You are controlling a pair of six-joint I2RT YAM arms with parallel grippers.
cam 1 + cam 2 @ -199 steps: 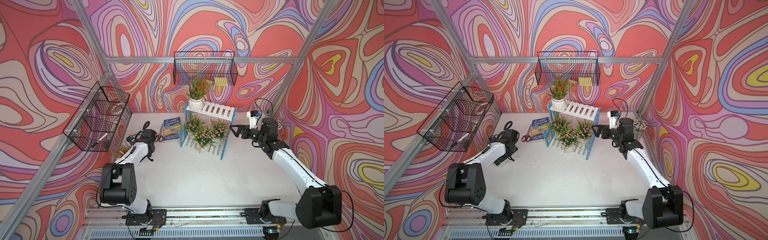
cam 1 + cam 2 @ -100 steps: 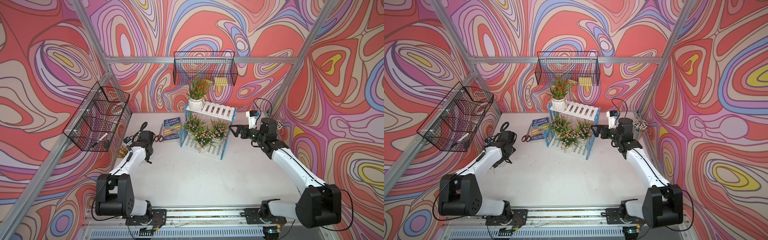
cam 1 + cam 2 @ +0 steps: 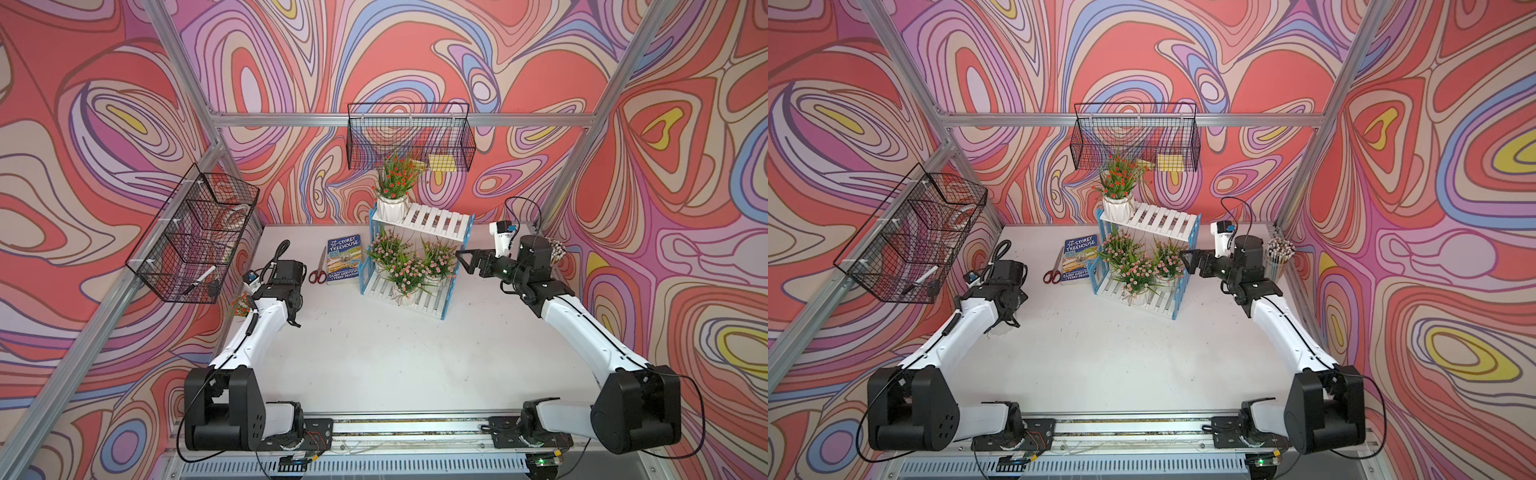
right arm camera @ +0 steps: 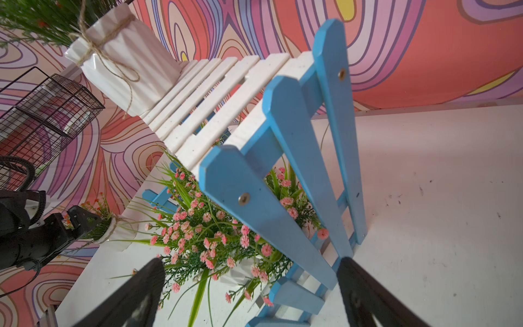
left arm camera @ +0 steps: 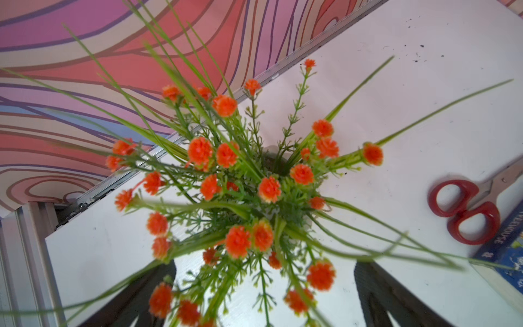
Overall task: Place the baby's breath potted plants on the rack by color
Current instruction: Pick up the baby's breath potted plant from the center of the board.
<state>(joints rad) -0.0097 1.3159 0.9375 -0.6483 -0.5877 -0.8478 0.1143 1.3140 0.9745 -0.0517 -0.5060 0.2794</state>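
Your left gripper [image 5: 263,266] is hanging spread wide over the second orange plant [image 5: 240,184] and gripping nothing. The black fingers [image 5: 135,294] are showing on either side of the blooms, but you cannot tell whether they are touching the pot underneath. That plant is standing on the white table [image 3: 395,353] near its left edge, well apart from the rack [image 3: 419,224].

Your right gripper [image 3: 465,259] is also standing open and empty, pointing at the rack's blue right-hand side frame [image 4: 283,175] and sitting just beside it.

On the rack, one orange plant [image 3: 395,178] is sitting upright at the left end of the top shelf, its white pot tied with twine, while the other slats up there are lying bare. Three pink plants [image 3: 405,270] are crowding the lower shelf together – two toward the back, one in front.

A blue book [image 3: 343,259] is lying flat just left of the rack, with red-handled scissors [image 3: 319,272] beside it. A cup of thin white-tipped sticks is standing behind your right wrist. Two black wire baskets [image 3: 409,137] are hanging on the walls – one at the back, one at the left.
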